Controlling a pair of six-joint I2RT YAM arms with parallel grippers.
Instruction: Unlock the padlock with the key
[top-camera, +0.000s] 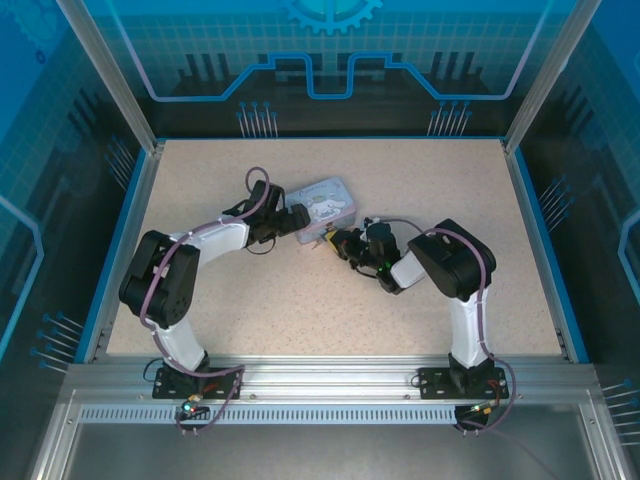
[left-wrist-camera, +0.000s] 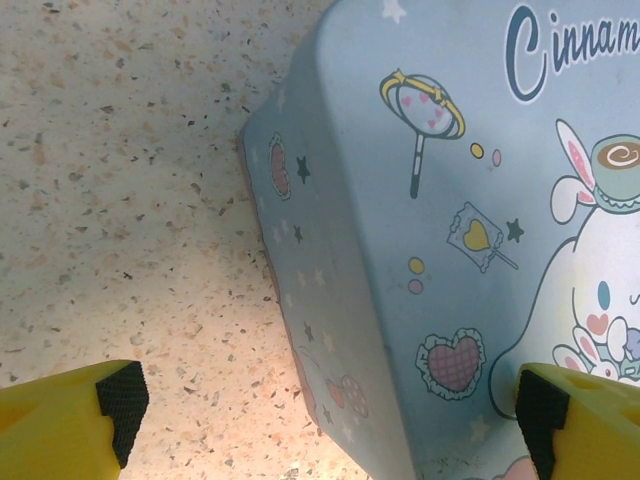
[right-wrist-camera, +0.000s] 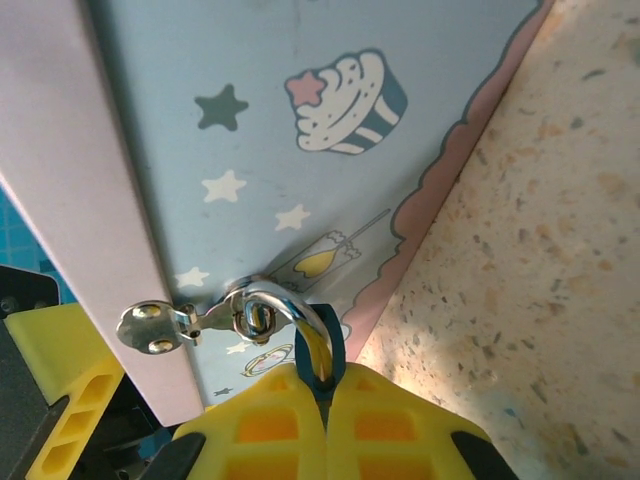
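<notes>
**Padlock pinched at the hasp while the other arm straddled the tin**

The tin (top-camera: 328, 200) lay near the middle of the table (top-camera: 440, 325), somewhat toward the far edge, with its clasp side turned to the near edge so that both arms could reach it. In the right wrist view, the padlock (right-wrist-camera: 320, 362) hung from the hasp (right-wrist-camera: 170, 322) on the tin's front wall, its silver shackle (right-wrist-camera: 285, 303) threaded through the loop. The right gripper (right-wrist-camera: 322, 388) had its yellow fingers pressed together on the padlock's silver shackle, probably to stop it swinging and to hold the keyway at a fixed angle.

The left gripper (left-wrist-camera: 330, 420) stood wide open over the tin's left end. One pad (left-wrist-camera: 122, 405) hovered above bare table beside the wall and the other (left-wrist-camera: 535, 415) above the printed lid, neither plainly touching. That straddling pose suggested it was there to brace the light tin against sliding.

Where the key sat, and whether it was in the lock, could not be told. With the shackle closed through the hasp, the unlocking step appeared not yet done.
</notes>
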